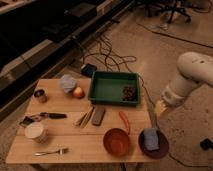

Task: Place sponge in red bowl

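The sponge (150, 137), a small blue-grey block, lies on a flat dark maroon plate (161, 149) at the table's front right corner. The red bowl (117, 141) stands just left of that plate, near the front edge, with nothing visible inside it. My gripper (160, 107) hangs at the end of the white arm (190, 75), off the table's right edge. It is above and slightly right of the sponge, apart from it, and holds nothing that I can see.
A green tray (107, 90) with a dark item inside sits at the back. A pale blue-grey lump (67, 82), a round fruit (78, 92) and a can (40, 95) are at the back left. A dark slab (98, 115), a red pepper (124, 121), a white cup (36, 132) and a fork (50, 151) lie nearer the front.
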Robot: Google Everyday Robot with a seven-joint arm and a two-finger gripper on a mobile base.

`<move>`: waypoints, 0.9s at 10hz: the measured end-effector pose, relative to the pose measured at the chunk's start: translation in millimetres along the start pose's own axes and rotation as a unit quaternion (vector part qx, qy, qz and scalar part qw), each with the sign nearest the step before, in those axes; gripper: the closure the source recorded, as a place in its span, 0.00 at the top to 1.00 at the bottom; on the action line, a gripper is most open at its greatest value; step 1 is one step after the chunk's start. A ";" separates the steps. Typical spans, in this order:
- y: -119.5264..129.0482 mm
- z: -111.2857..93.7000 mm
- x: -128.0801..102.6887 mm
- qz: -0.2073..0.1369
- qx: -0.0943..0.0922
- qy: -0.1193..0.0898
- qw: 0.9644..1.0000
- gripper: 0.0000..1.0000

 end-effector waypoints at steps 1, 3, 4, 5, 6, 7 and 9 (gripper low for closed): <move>0.0 0.0 0.0 0.000 0.000 0.000 1.000 0.00; 0.0 0.0 0.0 0.000 0.000 0.000 1.000 0.00; 0.0 0.0 0.0 0.000 0.000 0.000 1.000 0.00; 0.0 0.0 0.0 0.000 0.000 0.000 1.000 0.00; 0.2 -0.8 -0.5 0.001 -0.003 0.003 1.000 0.00; 1.4 -0.7 -3.2 -0.002 -0.015 0.014 1.000 0.00; 4.5 13.9 -19.0 -0.001 -0.061 0.057 0.997 0.00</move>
